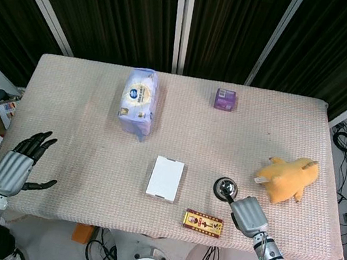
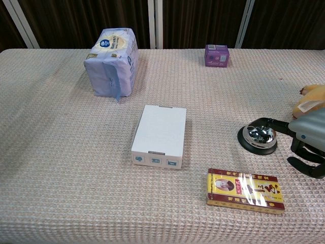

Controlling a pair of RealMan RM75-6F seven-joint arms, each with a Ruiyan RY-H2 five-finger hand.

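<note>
My right hand (image 1: pixel 247 214) (image 2: pixel 310 138) rests on the table at the front right, just right of a chrome call bell (image 1: pixel 225 189) (image 2: pixel 258 136) on a black base. One dark finger reaches over the bell's top and looks to touch it; the other fingers lie apart lower down, holding nothing. My left hand (image 1: pixel 23 160) hovers at the table's left front edge with fingers spread and empty; the chest view does not show it. A red and yellow flat box (image 1: pixel 203 223) (image 2: pixel 246 189) lies in front of the bell.
A white box (image 1: pixel 166 178) (image 2: pixel 160 134) lies mid-table. A blue tissue pack (image 1: pixel 139 98) (image 2: pixel 111 61) and a small purple box (image 1: pixel 225 99) (image 2: pixel 217 55) sit further back. A yellow plush toy (image 1: pixel 288 178) (image 2: pixel 311 99) lies at the right. The woven tablecloth (image 1: pixel 82 122) covers the table.
</note>
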